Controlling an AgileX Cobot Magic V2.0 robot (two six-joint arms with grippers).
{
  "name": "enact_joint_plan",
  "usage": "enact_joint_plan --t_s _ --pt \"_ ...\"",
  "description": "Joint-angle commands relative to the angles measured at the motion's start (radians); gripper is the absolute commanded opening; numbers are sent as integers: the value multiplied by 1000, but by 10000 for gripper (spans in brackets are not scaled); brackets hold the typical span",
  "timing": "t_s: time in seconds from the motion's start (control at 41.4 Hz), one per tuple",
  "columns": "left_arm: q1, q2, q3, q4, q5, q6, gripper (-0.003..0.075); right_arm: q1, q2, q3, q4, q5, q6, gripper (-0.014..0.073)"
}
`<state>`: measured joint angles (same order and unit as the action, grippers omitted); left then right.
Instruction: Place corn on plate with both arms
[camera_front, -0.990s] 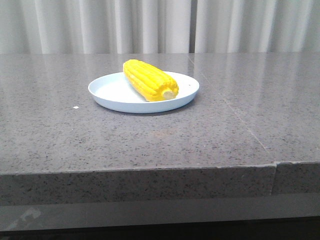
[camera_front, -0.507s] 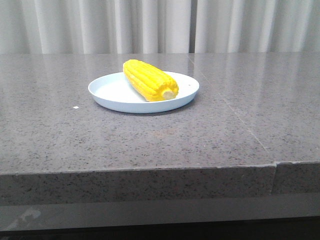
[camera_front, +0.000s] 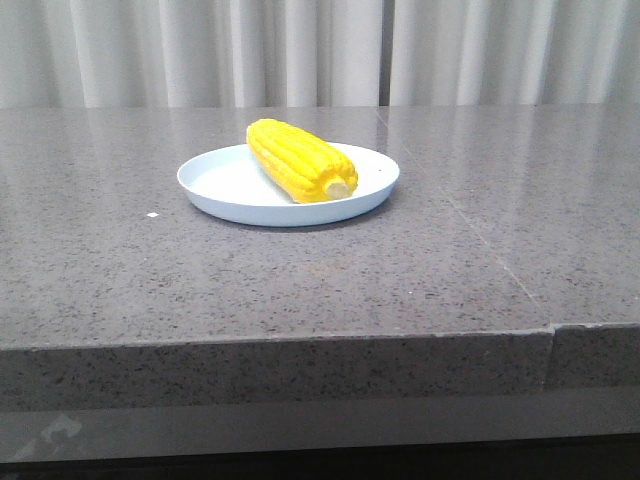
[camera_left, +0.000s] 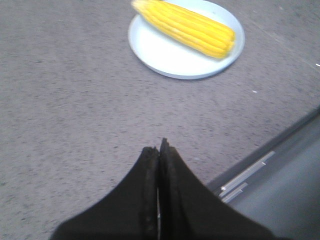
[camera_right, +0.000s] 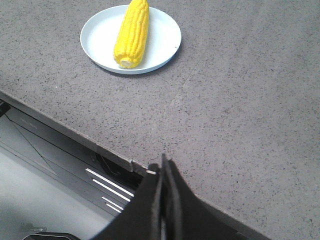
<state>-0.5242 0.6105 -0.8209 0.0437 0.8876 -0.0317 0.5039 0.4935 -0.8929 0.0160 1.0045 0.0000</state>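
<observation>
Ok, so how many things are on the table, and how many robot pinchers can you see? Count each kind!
Corn: 1, lying on the plate
Plate: 1, on the grey table
Grippers: 2, the left gripper and the right gripper, both shut and empty, away from the plate
Total: 4

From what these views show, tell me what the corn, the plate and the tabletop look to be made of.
Corn cob: probably a plastic replica; uniform bright yellow, neatly moulded kernel rows, slight sheen, though real corn can't be ruled out.
Plate: pale blue-white, smooth and glossy; plastic or melamine likely, glazed ceramic possible.
Tabletop: grey speckled stone or stone-look composite; polished, it reflects the curtains, and a seam line crosses it.
</observation>
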Motion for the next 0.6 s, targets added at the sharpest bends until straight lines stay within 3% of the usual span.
enact_joint_plan --t_s 0.0,0.314,0.579 --pt "57 -52 22 27 -113 -8 -20 -2 6 -20 -6 -63 -10 -68" --pt "286 -337 426 36 -617 -8 -20 -2 6 -20 -6 -63 -10 -68" --pt "427 -533 700 -36 -814 -8 -20 -2 6 -20 -6 -63 -10 -68"
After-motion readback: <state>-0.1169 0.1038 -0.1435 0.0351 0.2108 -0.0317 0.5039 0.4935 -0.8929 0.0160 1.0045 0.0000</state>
